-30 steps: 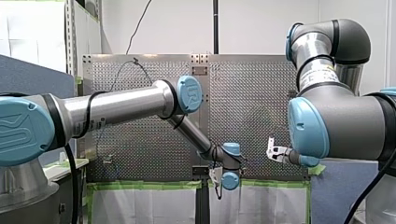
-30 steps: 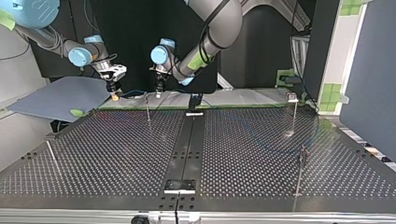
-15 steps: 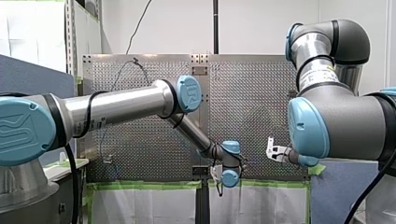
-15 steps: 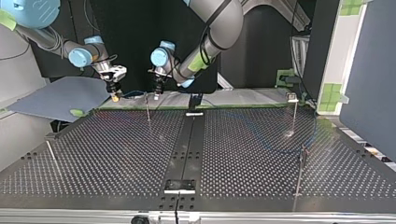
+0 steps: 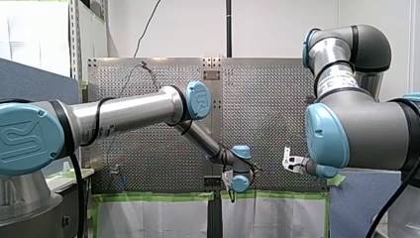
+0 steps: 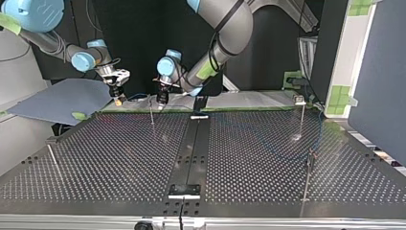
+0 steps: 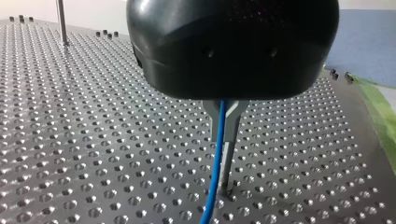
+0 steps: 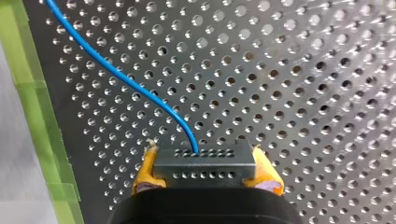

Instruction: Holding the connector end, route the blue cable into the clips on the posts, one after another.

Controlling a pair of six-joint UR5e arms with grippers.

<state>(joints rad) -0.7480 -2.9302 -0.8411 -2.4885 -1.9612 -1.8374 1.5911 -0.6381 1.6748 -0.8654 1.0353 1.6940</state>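
Front view, lower centre: my left arm (image 5: 124,111) has shifted its wrist slightly left | top view, upper left: my left gripper (image 6: 161,99) has edged down beside the rear post (image 6: 151,111), so clipping looks next | left wrist view: blue cable (image 7: 217,154) hangs mid-frame, grip cannot be told | right wrist view: my right gripper (image 8: 205,171) clamps the connector (image 8: 204,161)

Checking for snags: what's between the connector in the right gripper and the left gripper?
In the top view, only a short span of blue cable and one thin post, standing close to the left gripper.
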